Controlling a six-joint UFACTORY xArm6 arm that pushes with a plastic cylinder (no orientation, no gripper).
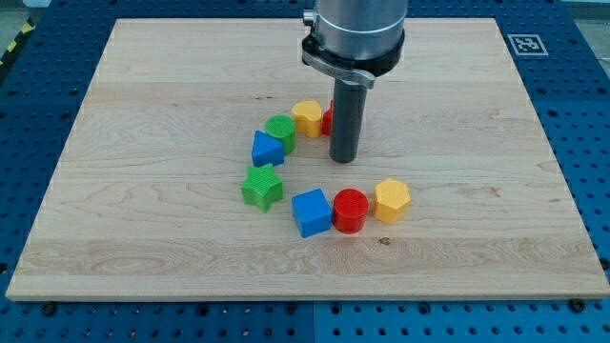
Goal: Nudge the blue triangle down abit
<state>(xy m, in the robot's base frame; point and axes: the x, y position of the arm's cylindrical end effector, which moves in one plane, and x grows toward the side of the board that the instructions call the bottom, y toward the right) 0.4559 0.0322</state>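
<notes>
The blue triangle [267, 148] lies left of the board's centre, touching a green round block [281, 131] at its upper right. My tip [343, 158] rests on the board to the right of the blue triangle, well apart from it. A yellow block [307, 117] and a red block [328, 121], partly hidden behind the rod, lie just above and left of the tip. A green star [262, 186] lies just below the blue triangle.
A blue cube [311, 211], a red cylinder [350, 211] and a yellow hexagon [392, 200] form a close row below the tip. The wooden board [143, 114] sits on a blue perforated table. A tag marker [526, 43] is at the board's top right corner.
</notes>
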